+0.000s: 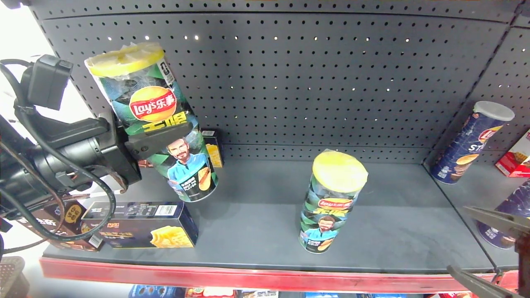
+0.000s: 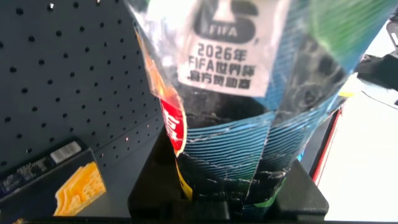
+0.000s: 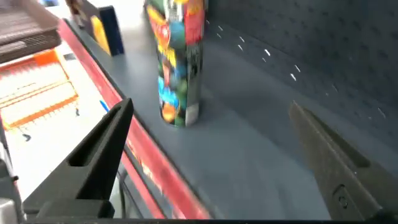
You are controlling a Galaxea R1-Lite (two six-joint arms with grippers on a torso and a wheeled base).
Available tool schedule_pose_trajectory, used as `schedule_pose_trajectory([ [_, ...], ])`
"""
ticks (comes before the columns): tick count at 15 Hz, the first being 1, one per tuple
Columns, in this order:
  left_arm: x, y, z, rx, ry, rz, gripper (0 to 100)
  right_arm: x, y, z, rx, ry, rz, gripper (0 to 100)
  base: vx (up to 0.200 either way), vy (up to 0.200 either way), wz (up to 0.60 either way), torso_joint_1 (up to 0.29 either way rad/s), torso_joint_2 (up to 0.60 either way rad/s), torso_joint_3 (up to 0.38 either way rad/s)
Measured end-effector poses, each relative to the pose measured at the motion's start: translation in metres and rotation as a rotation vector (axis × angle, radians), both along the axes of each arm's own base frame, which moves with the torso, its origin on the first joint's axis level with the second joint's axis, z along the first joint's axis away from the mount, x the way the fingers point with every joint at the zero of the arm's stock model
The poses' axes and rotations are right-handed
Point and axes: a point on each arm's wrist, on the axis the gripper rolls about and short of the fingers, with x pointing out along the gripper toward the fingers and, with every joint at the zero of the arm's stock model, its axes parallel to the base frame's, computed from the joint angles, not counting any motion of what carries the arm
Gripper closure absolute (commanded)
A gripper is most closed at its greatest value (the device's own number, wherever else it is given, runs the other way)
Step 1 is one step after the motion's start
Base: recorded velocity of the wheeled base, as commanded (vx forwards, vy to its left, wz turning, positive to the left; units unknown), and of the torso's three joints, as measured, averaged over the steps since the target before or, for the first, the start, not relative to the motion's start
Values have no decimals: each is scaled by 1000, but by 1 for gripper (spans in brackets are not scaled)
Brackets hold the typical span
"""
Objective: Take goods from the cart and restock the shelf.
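Chip canister (image 1: pixel 151 103), likely light, stiff but crushable: left gripper (image 1: pixel 159 140) is clamping it mid-body, right gripper (image 3: pixel 211 111) is hanging agape.

A shop: pegboard-backed shelf (image 1: pixel 256 215) with red edge strip (image 1: pixel 248 277), carrying snack cans (image 1: pixel 331 207) and boxes (image 1: pixel 145 225).
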Motion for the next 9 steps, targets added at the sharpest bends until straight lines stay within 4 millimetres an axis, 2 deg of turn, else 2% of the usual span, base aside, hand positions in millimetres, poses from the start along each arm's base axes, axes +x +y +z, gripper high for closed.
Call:
schedule_pose_trajectory([
  [2, -1, -1, 1, 1, -5, -7, 100, -27, -8, -4, 10, 54, -89, 0, 0, 0, 0, 0, 0, 0],
  [5, -4, -6, 0, 4, -6, -28, 100, -78, -12, -18, 60, 121, -266, 0, 0, 0, 0, 0, 0, 0],
  [7, -5, -8, 0, 5, -6, -38, 100, -104, -13, -29, 101, 105, -469, 0, 0, 0, 0, 0, 0, 0],
  [9, -6, -10, 0, 7, -10, -48, 100, -114, -17, -45, 130, 113, -783, 0, 0, 0, 0, 0, 0, 0],
])
